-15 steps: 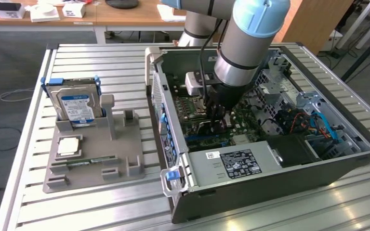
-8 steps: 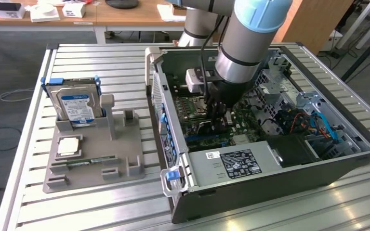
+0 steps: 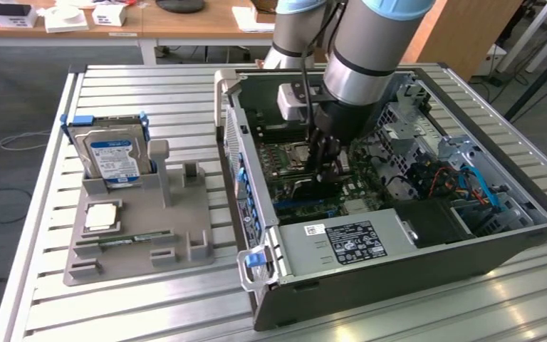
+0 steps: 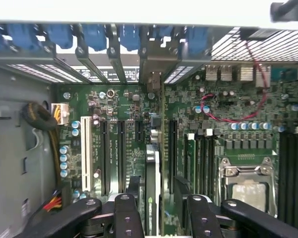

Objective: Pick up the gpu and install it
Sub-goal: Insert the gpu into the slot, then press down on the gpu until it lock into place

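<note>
1. Around the pincer (image 3: 329, 167) stands an open computer case (image 3: 501, 249) on a slatted metal table (image 3: 140, 92).
2. Beneath the pincer lies the green motherboard (image 4: 129, 124), its CPU socket (image 4: 248, 183) off to 1 side.
3. Well apart from the pincer, outside the case, a grey holder (image 3: 136, 235) carries a hard drive (image 3: 112, 157).
4. Its 2 fingers (image 4: 126, 213) stand part open, clamping nothing.
5. Between them the gpu (image 4: 152, 178) stands edge-on in a motherboard slot, nearer 1 finger; whether that finger touches it cannot be told.
</note>
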Controlling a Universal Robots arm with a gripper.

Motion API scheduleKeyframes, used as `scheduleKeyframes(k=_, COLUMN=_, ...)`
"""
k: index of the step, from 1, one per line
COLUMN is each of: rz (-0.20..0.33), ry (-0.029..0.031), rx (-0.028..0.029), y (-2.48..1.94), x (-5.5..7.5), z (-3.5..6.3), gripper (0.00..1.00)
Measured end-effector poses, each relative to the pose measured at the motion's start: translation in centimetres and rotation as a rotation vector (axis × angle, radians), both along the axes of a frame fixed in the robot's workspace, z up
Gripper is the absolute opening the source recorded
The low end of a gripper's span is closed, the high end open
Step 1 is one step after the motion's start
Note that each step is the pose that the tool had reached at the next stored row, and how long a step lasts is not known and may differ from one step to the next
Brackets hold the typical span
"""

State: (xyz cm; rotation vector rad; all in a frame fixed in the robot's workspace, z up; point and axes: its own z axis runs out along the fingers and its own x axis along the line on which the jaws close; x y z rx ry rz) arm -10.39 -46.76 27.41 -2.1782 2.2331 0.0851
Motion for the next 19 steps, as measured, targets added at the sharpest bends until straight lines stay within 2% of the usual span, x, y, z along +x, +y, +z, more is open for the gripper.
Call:
scheduleKeyframes(k=6, rz=0.000, ry=0.0000, rx=0.0000, y=0.00, x=0.0, z=2.13, gripper=0.41)
scheduleKeyframes(k=9, rz=0.000, ry=0.0001, rx=-0.0001, y=0.00, x=0.0, z=2.85, gripper=0.41)
scheduleKeyframes(k=19, rz=0.000, ry=0.0000, rx=0.0001, y=0.00, x=0.0, z=2.91, gripper=0.41)
